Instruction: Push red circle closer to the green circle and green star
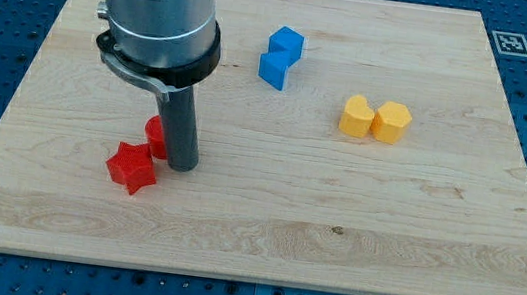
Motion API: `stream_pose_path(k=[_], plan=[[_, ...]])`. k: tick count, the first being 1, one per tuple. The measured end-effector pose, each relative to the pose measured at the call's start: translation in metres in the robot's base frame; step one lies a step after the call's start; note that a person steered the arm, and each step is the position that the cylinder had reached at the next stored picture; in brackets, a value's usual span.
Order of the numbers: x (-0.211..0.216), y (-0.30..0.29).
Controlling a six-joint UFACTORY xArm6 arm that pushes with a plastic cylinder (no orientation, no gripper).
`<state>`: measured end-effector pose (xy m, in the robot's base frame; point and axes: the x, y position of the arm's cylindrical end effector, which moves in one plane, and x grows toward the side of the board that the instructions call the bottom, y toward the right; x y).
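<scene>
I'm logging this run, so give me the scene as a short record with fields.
tip: my tip is down on the board, just right of the red blocks
red circle: red circle, mostly hidden behind the rod
red star: red star, left of the tip
blue blocks: blue blocks, top centre
yellow blocks: yellow blocks, right of centre
green circle, green star: not visible

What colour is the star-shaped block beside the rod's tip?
Red; the star block shows clearly in the camera view, left of my tip.
</scene>
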<state>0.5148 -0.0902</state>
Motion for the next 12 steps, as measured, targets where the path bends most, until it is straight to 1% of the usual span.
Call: stream_pose_path(k=[3, 5, 6, 8, 12], plan=[[0.0, -0.008], [-0.015, -0.012], [-0.015, -0.043], [-0.02, -0.062], [-0.115, -0.068]])
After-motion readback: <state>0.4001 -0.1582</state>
